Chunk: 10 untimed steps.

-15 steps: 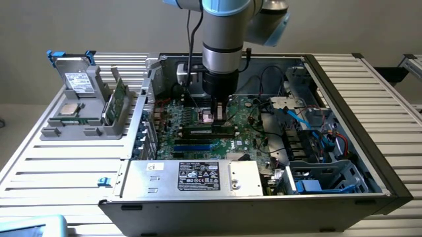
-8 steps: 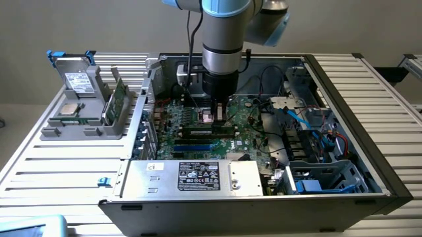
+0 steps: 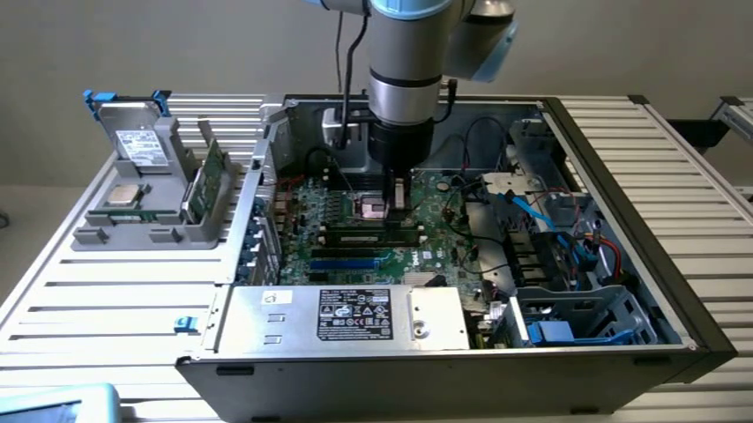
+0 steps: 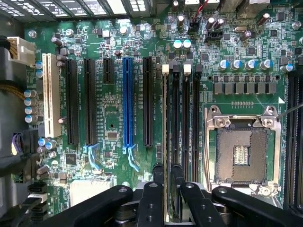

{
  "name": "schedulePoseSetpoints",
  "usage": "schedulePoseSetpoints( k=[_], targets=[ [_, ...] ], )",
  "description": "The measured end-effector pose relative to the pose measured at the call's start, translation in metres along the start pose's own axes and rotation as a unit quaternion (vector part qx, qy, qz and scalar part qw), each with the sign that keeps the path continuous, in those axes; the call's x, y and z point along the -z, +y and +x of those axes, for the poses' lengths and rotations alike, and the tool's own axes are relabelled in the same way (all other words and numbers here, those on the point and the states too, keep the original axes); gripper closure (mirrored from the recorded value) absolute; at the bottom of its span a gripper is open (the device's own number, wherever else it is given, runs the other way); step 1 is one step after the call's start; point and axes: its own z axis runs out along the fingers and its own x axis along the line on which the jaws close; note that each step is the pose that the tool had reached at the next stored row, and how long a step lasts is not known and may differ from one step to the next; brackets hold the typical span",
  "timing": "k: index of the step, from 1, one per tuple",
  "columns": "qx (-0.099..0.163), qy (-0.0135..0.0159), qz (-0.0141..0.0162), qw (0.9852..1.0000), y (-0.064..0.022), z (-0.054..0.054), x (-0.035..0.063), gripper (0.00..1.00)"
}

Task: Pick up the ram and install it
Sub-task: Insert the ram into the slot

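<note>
The gripper (image 4: pixel 167 172) hangs low over the motherboard (image 4: pixel 111 106), its fingers (image 4: pixel 158 189) slightly spread on either side of the ram (image 4: pixel 166 118). The ram stands on edge in the memory slot farthest from the empty socket (image 4: pixel 244 153), three slots beside it. Whether the fingers touch the ram is unclear.
</note>
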Motion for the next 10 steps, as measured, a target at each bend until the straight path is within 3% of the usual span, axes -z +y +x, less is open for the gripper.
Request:
schedulePoseSetpoints(
  k=[6,10],
  targets=[
    [0.001,0.0001,-0.0078,1.0000,-0.0140,0.001,0.0166,0.79],
    [0.001,-0.0003,-0.0083,1.0000,-0.0140,0.001,0.0167,0.79]
  ],
)
